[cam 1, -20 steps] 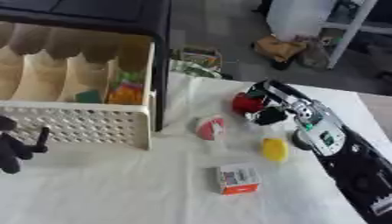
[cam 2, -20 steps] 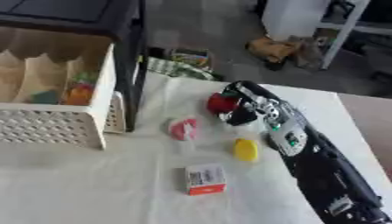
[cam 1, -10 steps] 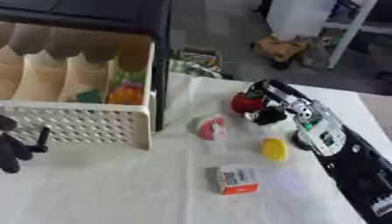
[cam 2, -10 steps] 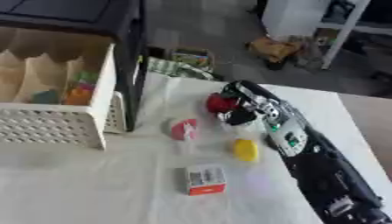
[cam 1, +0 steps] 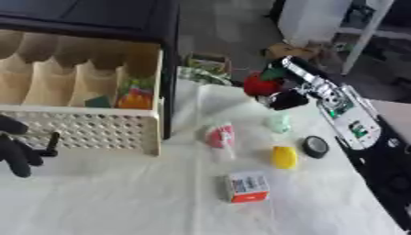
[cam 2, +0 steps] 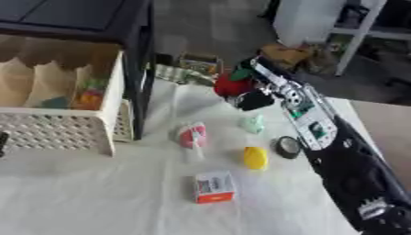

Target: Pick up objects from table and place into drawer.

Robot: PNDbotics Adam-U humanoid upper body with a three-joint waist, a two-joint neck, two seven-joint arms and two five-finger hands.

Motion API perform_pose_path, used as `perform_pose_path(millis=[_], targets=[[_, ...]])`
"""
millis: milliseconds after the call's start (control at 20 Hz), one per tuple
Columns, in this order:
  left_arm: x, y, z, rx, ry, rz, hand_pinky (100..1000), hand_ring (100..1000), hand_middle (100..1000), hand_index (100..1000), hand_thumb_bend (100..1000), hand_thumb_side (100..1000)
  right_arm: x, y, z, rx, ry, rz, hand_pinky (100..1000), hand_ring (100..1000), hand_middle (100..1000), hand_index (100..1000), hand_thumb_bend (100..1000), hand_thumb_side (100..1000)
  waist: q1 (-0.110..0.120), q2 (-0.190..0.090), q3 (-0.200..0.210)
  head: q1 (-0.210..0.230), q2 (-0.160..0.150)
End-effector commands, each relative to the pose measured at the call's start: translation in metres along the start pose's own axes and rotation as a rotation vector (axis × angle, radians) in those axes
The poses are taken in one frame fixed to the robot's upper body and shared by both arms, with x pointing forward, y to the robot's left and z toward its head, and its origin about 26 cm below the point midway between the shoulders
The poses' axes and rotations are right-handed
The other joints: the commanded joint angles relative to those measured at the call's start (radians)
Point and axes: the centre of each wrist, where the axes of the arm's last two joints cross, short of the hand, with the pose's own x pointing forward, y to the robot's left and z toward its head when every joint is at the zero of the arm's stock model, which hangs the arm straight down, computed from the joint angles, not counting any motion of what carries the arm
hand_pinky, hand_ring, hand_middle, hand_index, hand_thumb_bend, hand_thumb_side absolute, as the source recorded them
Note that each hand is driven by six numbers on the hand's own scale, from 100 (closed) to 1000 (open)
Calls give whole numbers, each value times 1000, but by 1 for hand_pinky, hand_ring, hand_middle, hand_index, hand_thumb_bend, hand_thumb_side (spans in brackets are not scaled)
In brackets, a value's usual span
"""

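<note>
Your right hand (cam 1: 282, 94) is curling round a red ball (cam 1: 258, 85), likely light and soft, so be cupping it from the sides. The drawer (cam 1: 88, 126) is waiting at 9 o'clock, and your left hand (cam 1: 18, 149) is resting half-curled at the left edge, holding nothing.

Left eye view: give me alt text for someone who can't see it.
The right hand holds a red object above the table's far edge, right of the open drawer. Pink, green, yellow, black and boxed items lie on the table; the left hand rests at left.

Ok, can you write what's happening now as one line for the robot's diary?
right hand: shut on red object, lifted | left hand: idle, lower left | drawer: open | table: yellow object, small box
</note>
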Motion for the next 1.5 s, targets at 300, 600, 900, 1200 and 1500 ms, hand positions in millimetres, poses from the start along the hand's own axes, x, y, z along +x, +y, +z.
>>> perform_pose_path(millis=[300, 600, 900, 1200, 1500], targets=[[2, 3, 1, 1, 9, 18, 463, 378, 583, 841, 100, 562, 42, -30, 3, -64, -87, 19, 556, 509, 300, 414, 221, 100, 14, -72, -6, 16, 27], [1, 1, 3, 0, 28, 38, 464, 380, 583, 841, 100, 566, 78, -32, -2, -100, -166, 4, 550, 503, 301, 414, 243, 115, 11, -100, 6, 17, 45], [0, -1, 4, -8, 45, 49, 463, 379, 583, 840, 100, 561, 113, -29, -6, -132, -240, -10, 547, 501, 303, 416, 254, 132, 8, -111, 15, 18, 54], [0, -3, 5, -20, 62, 60, 463, 379, 584, 840, 100, 555, 137, -29, -8, -164, -291, -38, 544, 499, 305, 415, 269, 167, 3, -120, 23, 16, 59], [-1, -5, 5, -28, 71, 69, 463, 380, 584, 839, 100, 556, 157, -28, -8, -194, -334, -73, 540, 496, 306, 414, 278, 200, -1, -129, 32, 13, 60]])
